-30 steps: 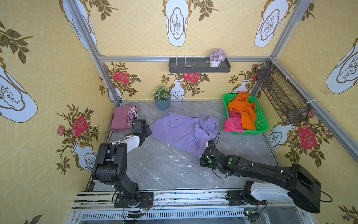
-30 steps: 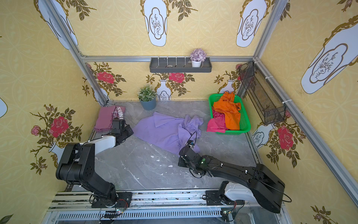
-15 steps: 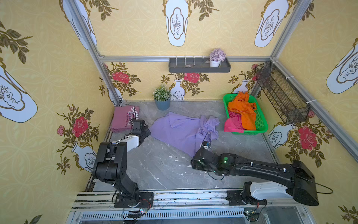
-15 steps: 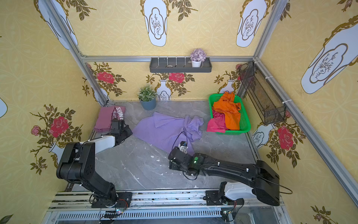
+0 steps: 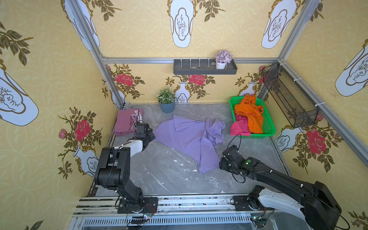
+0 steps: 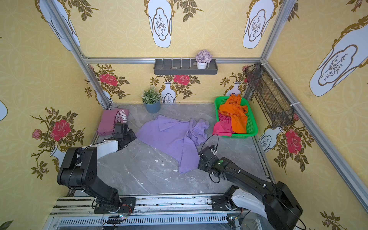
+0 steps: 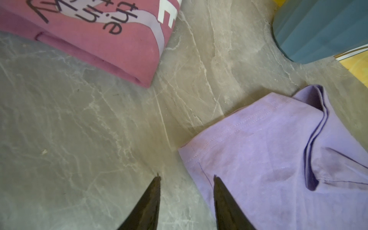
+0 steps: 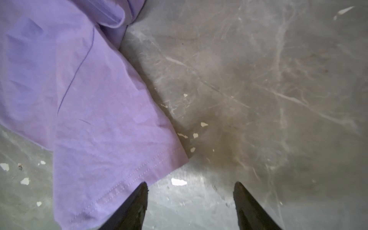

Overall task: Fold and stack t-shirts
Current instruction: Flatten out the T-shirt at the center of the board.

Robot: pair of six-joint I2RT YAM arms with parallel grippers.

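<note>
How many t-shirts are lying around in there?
4. A folded mauve shirt in the far left corner, a lavender shirt spread mid-table, an orange shirt and a magenta shirt in the green basket, where more may be hidden.

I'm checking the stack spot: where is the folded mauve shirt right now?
In both top views the folded mauve shirt lies at the far left, just beyond the left gripper and left of the potted plant.

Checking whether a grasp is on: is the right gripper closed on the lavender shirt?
No, in the right wrist view the right gripper stands open at the lavender shirt, only bare table between the jaws.
</note>
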